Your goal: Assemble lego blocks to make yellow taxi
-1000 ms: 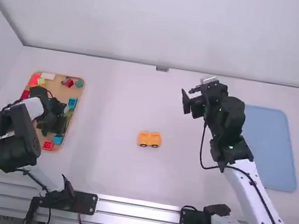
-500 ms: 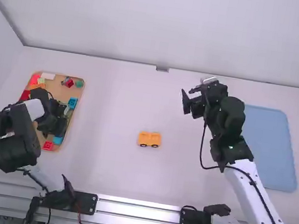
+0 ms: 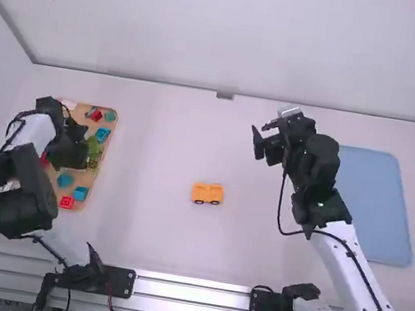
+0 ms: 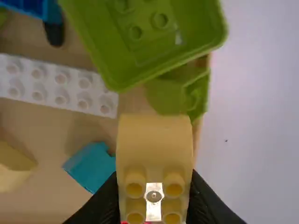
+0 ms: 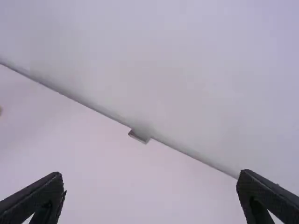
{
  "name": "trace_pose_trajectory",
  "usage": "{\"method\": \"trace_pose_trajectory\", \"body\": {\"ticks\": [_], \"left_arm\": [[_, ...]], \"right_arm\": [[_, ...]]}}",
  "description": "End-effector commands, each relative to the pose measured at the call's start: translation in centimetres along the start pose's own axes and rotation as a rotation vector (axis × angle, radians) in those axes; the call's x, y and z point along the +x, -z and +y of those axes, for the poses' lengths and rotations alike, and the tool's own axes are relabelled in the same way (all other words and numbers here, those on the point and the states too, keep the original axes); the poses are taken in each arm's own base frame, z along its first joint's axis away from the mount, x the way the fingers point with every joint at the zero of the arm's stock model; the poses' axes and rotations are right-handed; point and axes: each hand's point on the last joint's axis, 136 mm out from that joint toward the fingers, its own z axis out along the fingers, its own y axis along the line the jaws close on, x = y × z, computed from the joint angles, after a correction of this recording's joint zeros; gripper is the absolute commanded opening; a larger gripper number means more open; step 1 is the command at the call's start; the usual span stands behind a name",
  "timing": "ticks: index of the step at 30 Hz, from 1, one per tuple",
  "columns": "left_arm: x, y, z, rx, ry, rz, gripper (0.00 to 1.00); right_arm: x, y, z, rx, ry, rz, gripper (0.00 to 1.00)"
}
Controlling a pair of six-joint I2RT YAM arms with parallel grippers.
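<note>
Left gripper shifted farther up tray, clenching yellow block; right gripper spread wide.

Near the centre of the high view, you have the boxy orange-yellow toy car upright on its dark wheels on the desk. In the left wrist view, your left pincer grips a yellow block with a rounded end, its hollow tubes showing at lower centre. At left in the high view, the wooden tray carries your loose blocks: a red studded block and a blue block near its lower end, with a round teal piece just above them.
</note>
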Motion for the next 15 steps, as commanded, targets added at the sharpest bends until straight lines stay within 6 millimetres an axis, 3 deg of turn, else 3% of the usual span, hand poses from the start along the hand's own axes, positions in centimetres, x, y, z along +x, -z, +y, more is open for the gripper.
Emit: {"method": "trace_pose_trajectory", "body": {"ticks": [1, 5, 8, 9, 11, 15], "left_arm": [[-1.1, 0.4, -2.8, 0.030, -0.126, -0.013, 0.03], [-1.9, 0.3, -6.9, 0.044, -0.278, -0.001, 0.02], [-2.9, 0.3, -11.0, 0.065, -0.404, -0.020, 0.02], [-3.0, 0.3, -11.5, 0.069, -0.417, -0.022, 0.02], [-3.2, 0.3, -14.9, 0.084, -0.496, -0.029, 0.02], [-3.7, 0.2, -19.5, 0.094, -0.433, -0.058, 0.04]], "right_arm": [[-1.7, 0.1, -0.4, 0.009, 0.003, -0.033, 0.99], [-1.8, 0.1, -0.4, 0.007, 0.003, -0.033, 0.99], [-1.7, 0.1, -0.4, 0.006, 0.002, -0.032, 0.98], [-1.7, 0.1, -0.3, 0.006, 0.002, -0.030, 0.99], [-1.5, 0.1, -0.4, 0.009, 0.001, -0.024, 0.98], [-1.4, 0.1, -0.4, 0.009, 0.001, -0.018, 0.99]]}}
